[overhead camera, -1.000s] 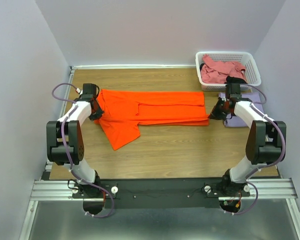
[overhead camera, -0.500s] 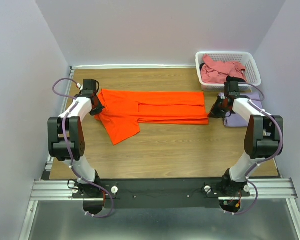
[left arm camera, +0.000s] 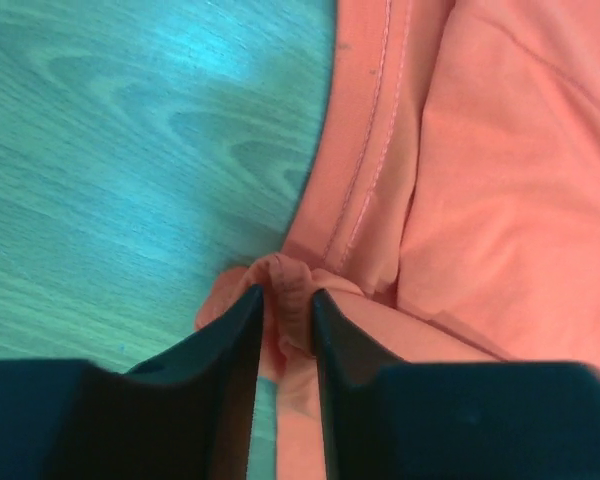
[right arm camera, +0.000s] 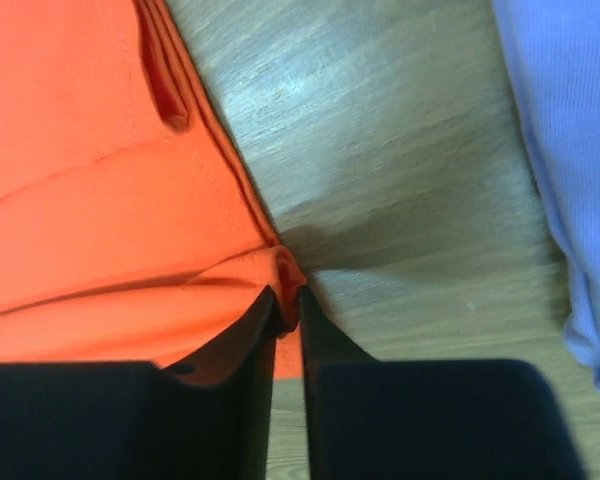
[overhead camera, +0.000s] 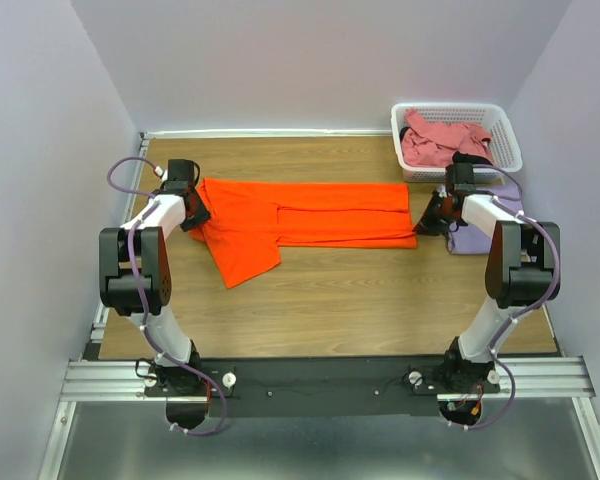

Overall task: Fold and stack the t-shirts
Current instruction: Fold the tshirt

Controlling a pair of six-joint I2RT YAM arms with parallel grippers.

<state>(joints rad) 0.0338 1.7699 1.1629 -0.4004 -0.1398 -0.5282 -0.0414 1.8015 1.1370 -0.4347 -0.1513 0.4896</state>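
The orange shirt (overhead camera: 310,215) lies spread along the worktop's (overhead camera: 380,300) far half. Since a second ago its loose sleeve has drawn slightly toward the far left corner. The left gripper (left arm camera: 288,300) has opened around a fold at the shirt's left end, and the right gripper (right arm camera: 286,300) pinches its right edge.

Wood-grain brown desk (overhead camera: 330,290) between plain pale lavender walls (overhead camera: 310,60), silver aluminium rail (overhead camera: 100,378) along its near edge.

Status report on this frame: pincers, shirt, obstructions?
Left pincer opening around orange t-shirt edge. Right pincer nipping opposite edge. Shirt stretched flat on table. Beside right pincer: lavender t-shirt.
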